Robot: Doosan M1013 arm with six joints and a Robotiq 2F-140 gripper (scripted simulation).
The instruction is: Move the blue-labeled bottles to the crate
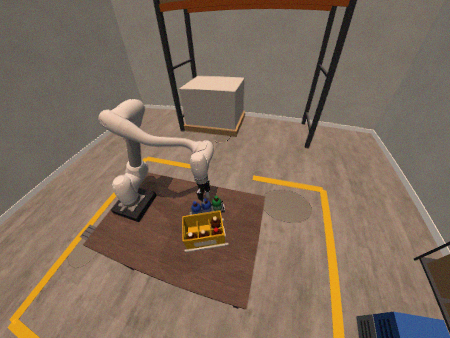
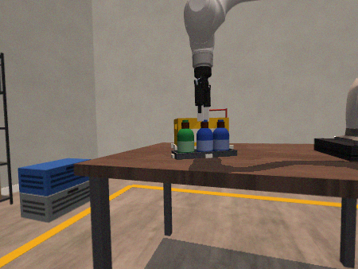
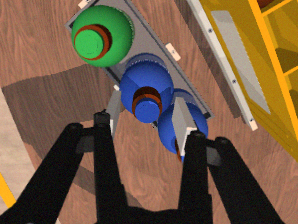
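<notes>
A grey tray (image 2: 204, 153) on the wooden table holds three upright bottles in a row: a green-labeled one (image 2: 185, 138) (image 3: 101, 35), a middle blue-labeled one (image 2: 204, 137) (image 3: 146, 90) and an end blue-labeled one (image 2: 221, 136) (image 3: 182, 127). The yellow crate (image 1: 203, 228) (image 3: 265, 65) stands just beyond the tray, with several bottles and some empty cells. My gripper (image 2: 203, 113) (image 3: 147, 105) hangs straight above the middle blue bottle. It is partly open and empty, with its fingertips just above the cap. The right finger hides part of the end blue bottle.
The arm's base plate (image 1: 133, 204) sits at the table's left edge. A shelf rack (image 1: 250, 60) with a box on a pallet (image 1: 212, 102) stands at the back wall. A blue crate stacked on a grey crate (image 2: 52, 192) sits on the floor beside the table.
</notes>
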